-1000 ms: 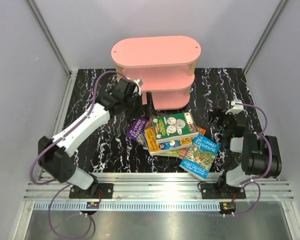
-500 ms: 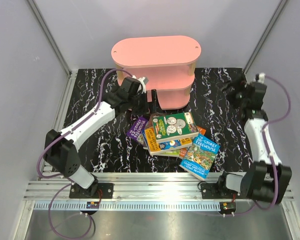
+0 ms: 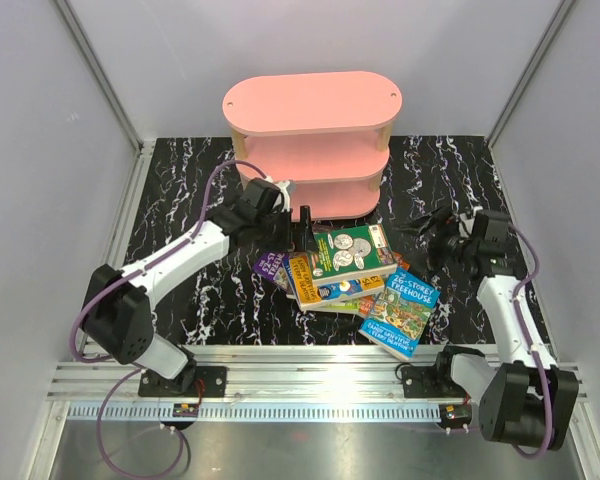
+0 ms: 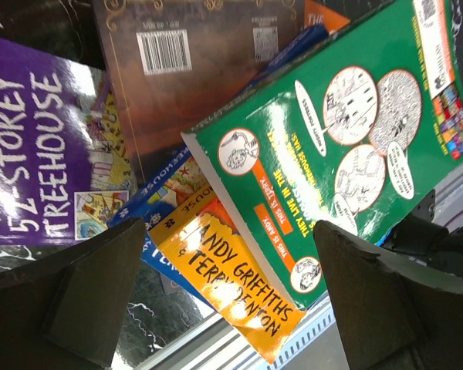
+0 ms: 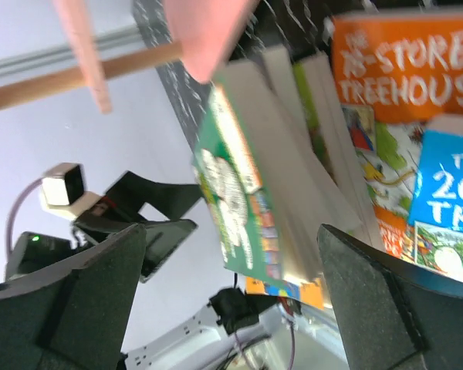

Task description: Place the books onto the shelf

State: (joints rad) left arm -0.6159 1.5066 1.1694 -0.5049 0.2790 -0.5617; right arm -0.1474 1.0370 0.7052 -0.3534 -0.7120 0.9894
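The left gripper (image 3: 302, 222) is hanging over the left side of the pile with its fingers spread wide and nothing between them. The books (image 3: 345, 265) are lying in a loose, fanned heap at the middle of the table (image 3: 180, 200), between its near edge and the shelf (image 3: 315, 105), which is standing at the middle of the far edge with all its tiers showing bare.

The step in hand looks like picking a first book. I judge the green book (image 4: 355, 146) the sensible choice, since it is lying on top and one corner is jutting out over the others. The fingers should be closing across that free edge only, not over the whole stack, so the books below are not being dragged along. The right gripper (image 3: 432, 232) is moving in towards the pile's right side, likewise wide apart and empty, and it could be steadying the heap.

Reading across: the purple book (image 4: 38, 146) is showing "52-STOREY TREEHOUSE"; the yellow book (image 4: 231, 277) is carrying "ANDY GRIFFITHS & TERRY DENTON"; the brown back cover (image 4: 185, 69) is bearing a barcode, too small to read. The orange book (image 5: 401, 85) is showing "STOREY TREEHOUS", cut off at the frame's edge, and the blue book (image 3: 402, 312), nearest the table's near edge, is reading "26-STOREY TREEHOUSE".
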